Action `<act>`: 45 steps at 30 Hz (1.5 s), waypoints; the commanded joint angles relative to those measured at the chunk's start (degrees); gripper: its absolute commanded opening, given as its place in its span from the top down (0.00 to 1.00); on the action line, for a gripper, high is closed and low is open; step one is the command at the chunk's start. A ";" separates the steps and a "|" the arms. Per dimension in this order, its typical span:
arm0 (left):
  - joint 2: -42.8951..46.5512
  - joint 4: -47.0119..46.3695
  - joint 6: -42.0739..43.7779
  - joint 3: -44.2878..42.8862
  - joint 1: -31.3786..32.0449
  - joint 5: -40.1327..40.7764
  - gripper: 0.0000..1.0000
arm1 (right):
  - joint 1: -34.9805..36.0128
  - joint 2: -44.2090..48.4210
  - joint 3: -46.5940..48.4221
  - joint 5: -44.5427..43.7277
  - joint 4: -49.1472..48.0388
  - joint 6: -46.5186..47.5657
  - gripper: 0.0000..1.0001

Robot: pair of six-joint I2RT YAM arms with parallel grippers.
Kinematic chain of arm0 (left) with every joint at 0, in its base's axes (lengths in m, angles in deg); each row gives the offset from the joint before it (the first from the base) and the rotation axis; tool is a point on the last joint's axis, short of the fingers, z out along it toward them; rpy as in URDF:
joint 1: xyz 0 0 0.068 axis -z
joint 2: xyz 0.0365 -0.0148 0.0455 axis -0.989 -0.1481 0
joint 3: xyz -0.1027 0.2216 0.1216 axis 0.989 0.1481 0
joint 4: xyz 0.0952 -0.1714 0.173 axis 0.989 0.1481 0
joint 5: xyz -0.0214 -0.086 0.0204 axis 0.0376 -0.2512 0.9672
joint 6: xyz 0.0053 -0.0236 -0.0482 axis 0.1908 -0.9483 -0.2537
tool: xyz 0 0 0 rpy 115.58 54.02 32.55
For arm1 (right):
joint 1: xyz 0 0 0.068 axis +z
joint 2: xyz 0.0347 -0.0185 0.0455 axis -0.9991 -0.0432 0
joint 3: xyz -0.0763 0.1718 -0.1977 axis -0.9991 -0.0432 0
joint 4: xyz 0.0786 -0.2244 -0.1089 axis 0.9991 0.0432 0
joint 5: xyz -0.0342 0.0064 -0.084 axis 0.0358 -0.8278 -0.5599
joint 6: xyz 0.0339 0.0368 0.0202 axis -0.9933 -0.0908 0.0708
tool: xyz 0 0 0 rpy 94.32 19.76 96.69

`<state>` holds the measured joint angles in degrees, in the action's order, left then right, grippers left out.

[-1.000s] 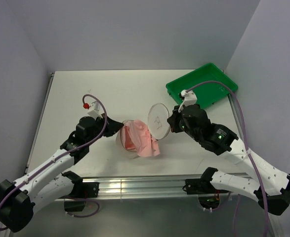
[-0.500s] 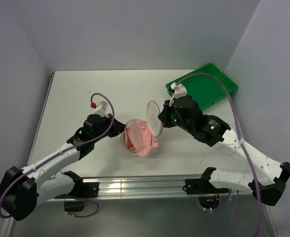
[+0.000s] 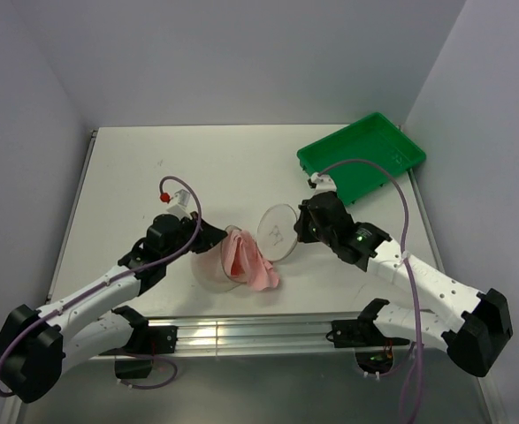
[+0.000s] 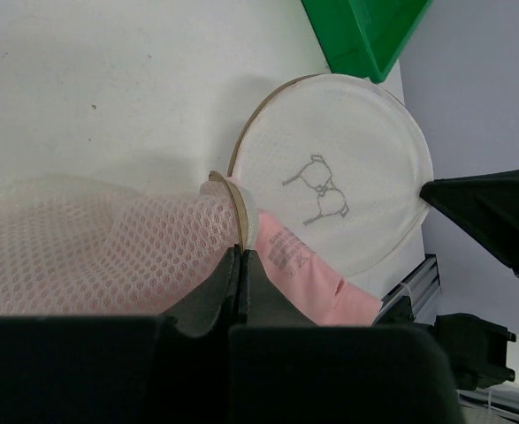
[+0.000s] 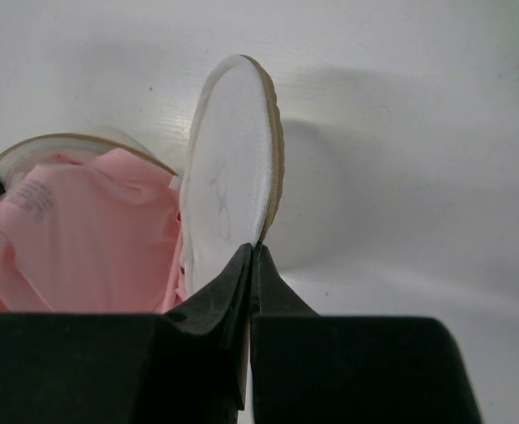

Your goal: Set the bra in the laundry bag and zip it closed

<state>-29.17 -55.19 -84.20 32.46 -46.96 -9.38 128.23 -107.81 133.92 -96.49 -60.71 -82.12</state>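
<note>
The laundry bag lies open in mid-table. Its lower mesh half (image 3: 208, 270) holds part of the pale pink bra (image 3: 252, 261), which spills over the near rim. The upper half (image 3: 278, 231), a cream disc with a small dark mark, stands tilted to the right of the bra. My left gripper (image 3: 209, 237) is shut on the lower half's zip rim (image 4: 238, 205); pink shows through the mesh (image 4: 91, 252). My right gripper (image 3: 302, 229) is shut on the upper half's rim (image 5: 275, 168). The bra (image 5: 91, 243) shows to the left of that half.
A green plastic tray (image 3: 362, 155) sits at the back right, close behind the right arm; its corner shows in the left wrist view (image 4: 365, 35). The table's near edge with a metal rail (image 3: 259, 331) runs just below the bag.
The right gripper swung the upper half upright, then lowered it tilted beside the bra. The left gripper shifted a little right, still on the rim. The bra slid slightly toward the near edge.
</note>
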 commanded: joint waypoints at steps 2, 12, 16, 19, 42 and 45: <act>-1.49 -6.19 0.64 1.92 -0.25 -0.42 1.00 | -0.28 1.57 -1.78 -0.46 -7.56 -1.81 1.00; -1.06 -8.57 2.31 2.10 -0.25 -1.12 1.00 | 2.97 6.74 -3.10 1.53 -4.59 4.25 0.12; -1.50 -9.36 2.13 2.36 -0.42 -1.47 1.00 | 8.06 8.95 -7.31 9.34 -7.73 4.08 0.18; -1.15 -9.19 2.22 2.10 -0.42 -1.39 1.00 | 11.93 7.55 -10.48 12.97 -9.24 2.42 0.25; -0.62 -9.98 2.04 2.80 -0.51 -2.97 1.00 | 16.68 -3.01 -20.34 7.37 -29.21 -20.88 1.00; -0.88 -10.33 1.96 2.89 -0.42 -3.41 1.00 | 17.47 0.41 -18.05 3.58 -26.56 -18.95 1.00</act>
<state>-30.52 -61.60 -82.80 35.30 -47.18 -11.17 144.71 -110.94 112.08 -87.42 -87.53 -102.34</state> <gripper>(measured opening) 0.015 0.010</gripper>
